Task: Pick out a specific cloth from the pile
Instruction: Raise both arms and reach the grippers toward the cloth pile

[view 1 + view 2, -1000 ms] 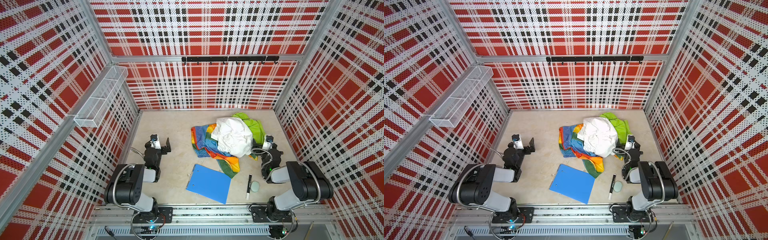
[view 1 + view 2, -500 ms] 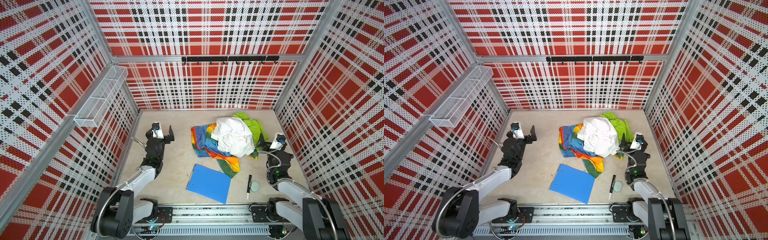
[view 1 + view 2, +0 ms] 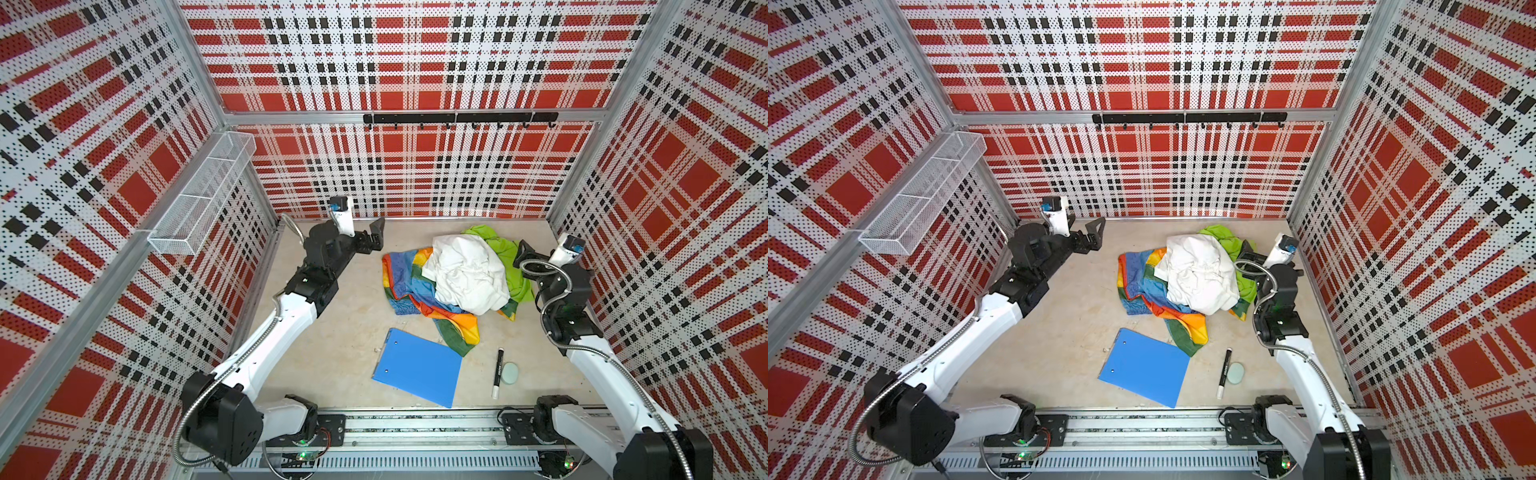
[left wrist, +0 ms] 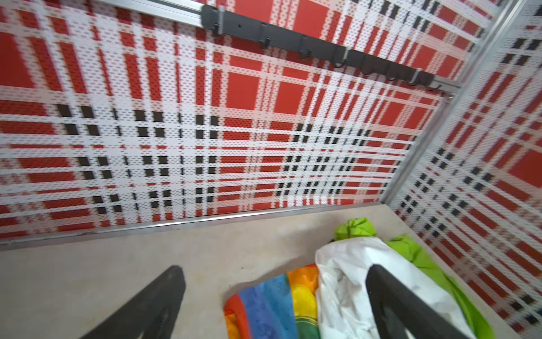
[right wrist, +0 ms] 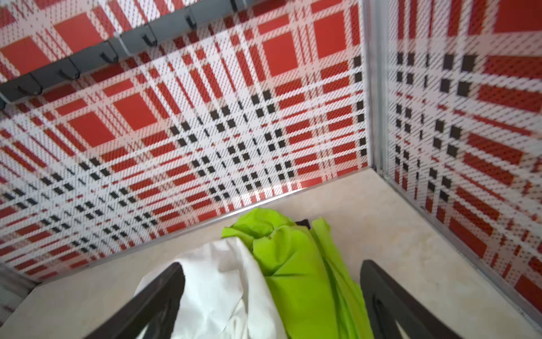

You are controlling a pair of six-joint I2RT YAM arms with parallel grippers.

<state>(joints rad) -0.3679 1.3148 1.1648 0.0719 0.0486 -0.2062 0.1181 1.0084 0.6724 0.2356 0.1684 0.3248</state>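
**Cloth pile and two empty pincers, as seen from above and from the wrists**

**Both top views**
- The pile [image 3: 451, 291]: three cloths heaped on the table [image 3: 353, 332]. The white cloth [image 3: 465, 272] lies crumpled on top and serves as the landmark for everything below.
- The cloth [image 3: 409, 282]: rainbow-striped. It spreads from under the white cloth toward the left arm, and a tail trails toward the front rail.
- Lime-green cloth [image 3: 505, 253]: tucked behind the white cloth on the right arm's side.
- Blue clipboard [image 3: 419, 368]: lies flat, in front of the white cloth and apart from it, with the rainbow tail just beside its corner.
- Black marker [image 3: 498, 374] and pale round disc [image 3: 509, 372]: side by side, also in front of the white cloth.
- Left gripper [image 3: 374, 237]: well apart from the white cloth, beyond the rainbow edge. Its jaws are spread wide with nothing between them.
- Right gripper [image 3: 1248, 253]: just beside the green cloth, across the white cloth from the left gripper. Its jaws are largely hidden by its own wrist here.

**Left wrist view**
- Left gripper [image 4: 275, 270]: both dark fingers [image 4: 164, 302] stand far apart over bare table. The rainbow cloth and the white cloth lie ahead, and neither is held.

**Right wrist view**
- Right gripper [image 5: 272, 265]: the jaws are fully spread and grip nothing. Green and white folds show between the fingers (I cannot tell whether they touch).
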